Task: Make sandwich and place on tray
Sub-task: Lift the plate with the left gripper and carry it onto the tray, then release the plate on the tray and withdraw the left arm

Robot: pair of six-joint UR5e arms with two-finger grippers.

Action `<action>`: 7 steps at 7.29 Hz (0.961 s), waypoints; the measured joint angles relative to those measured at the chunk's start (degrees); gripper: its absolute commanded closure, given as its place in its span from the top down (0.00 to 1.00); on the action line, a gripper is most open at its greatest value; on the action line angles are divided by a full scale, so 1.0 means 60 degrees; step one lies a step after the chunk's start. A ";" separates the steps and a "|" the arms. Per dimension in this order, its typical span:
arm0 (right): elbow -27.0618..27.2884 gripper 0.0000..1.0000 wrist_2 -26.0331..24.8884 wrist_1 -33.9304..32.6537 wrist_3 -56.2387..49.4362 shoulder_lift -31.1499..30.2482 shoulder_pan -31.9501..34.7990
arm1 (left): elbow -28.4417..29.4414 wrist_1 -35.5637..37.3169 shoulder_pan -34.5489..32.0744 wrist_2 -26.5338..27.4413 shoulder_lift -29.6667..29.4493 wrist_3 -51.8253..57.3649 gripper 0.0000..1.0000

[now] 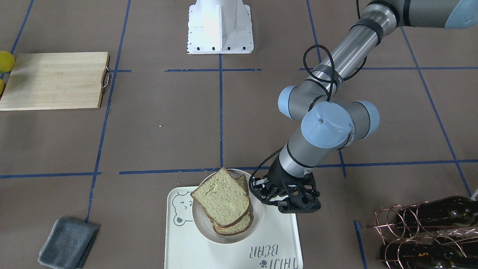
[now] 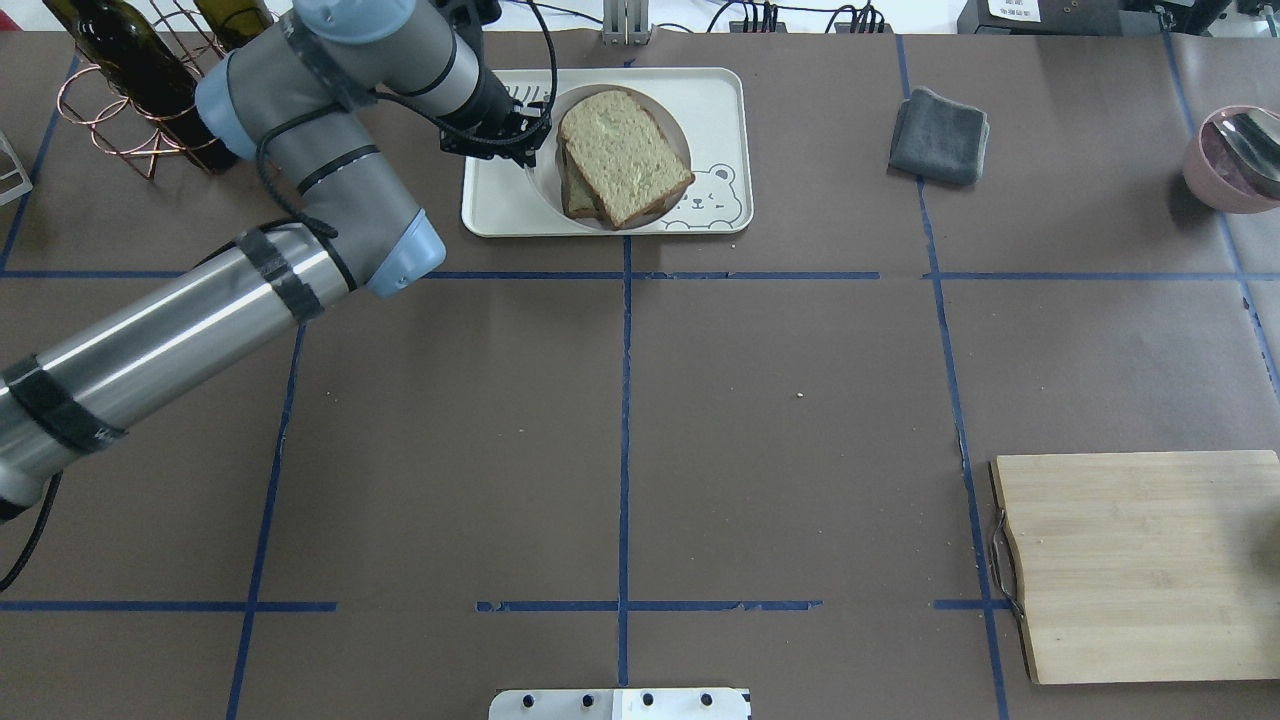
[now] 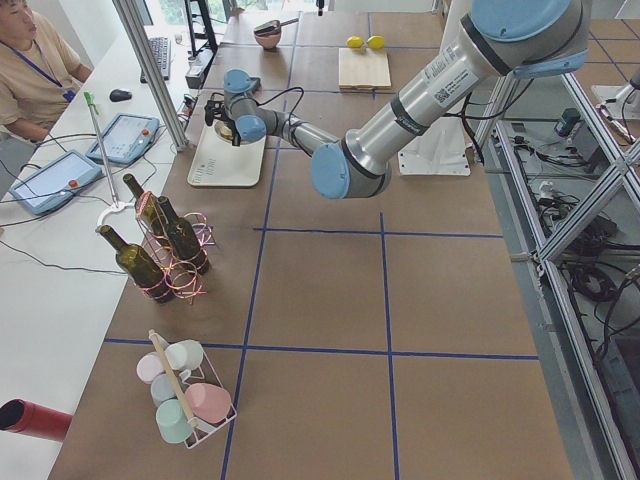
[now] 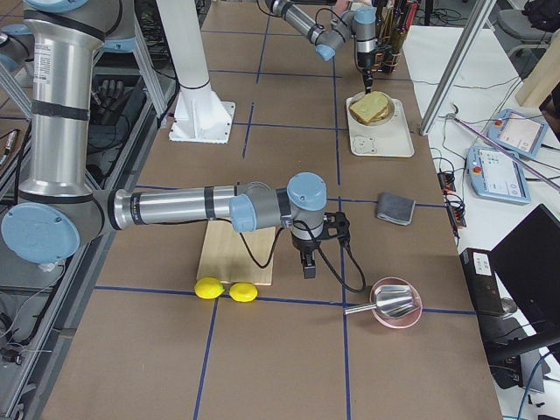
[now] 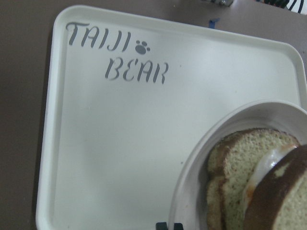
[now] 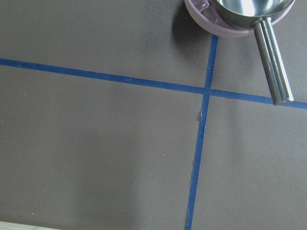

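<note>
1. My left gripper (image 2: 525, 130) hangs right at the edge of the one small white plate (image 1: 199, 224), and its jaws pinch the rim. The wrist view shows only two dark tips close together at that rim.
2. One sandwich (image 1: 224, 201) lies on that plate. It has two brown-crusted slices, the upper one skewed over the lower, and one white egg (image 5: 261, 165) peeks out between them.
3. The plate is held above the one cream tray (image 1: 179, 246), toward the end with the bear drawing. The end with the lettering is bare.
4. My right gripper (image 4: 305, 271) points down over the brown table (image 2: 780, 400), between one wooden cutting board (image 2: 1130, 560) and one pink bowl (image 4: 398, 306) that holds one metal scoop (image 6: 271, 57). I cannot tell how its jaws stand.
5. Two lemons (image 4: 226, 290) lie side by side just beside the board.
6. One folded grey cloth (image 2: 938, 135) lies near the tray and apart from it.
7. At least two dark bottles (image 1: 429, 215) lie in one copper wire rack (image 1: 396, 224).
</note>
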 measured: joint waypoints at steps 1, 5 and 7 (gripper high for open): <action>-0.0001 1.00 -0.0001 0.0000 -0.0001 0.0000 0.0022 | 0.1065 -0.0559 -0.0048 0.0021 -0.0437 0.0046 0.00; -0.0008 1.00 0.0008 0.0000 -0.0002 0.0000 0.0025 | 0.3085 -0.2024 0.0463 0.1320 -0.1166 0.0155 1.00; -0.0004 1.00 0.0019 0.0007 0.0007 -0.0009 0.0023 | 0.3134 -0.2093 0.0535 0.1421 -0.1178 0.0772 1.00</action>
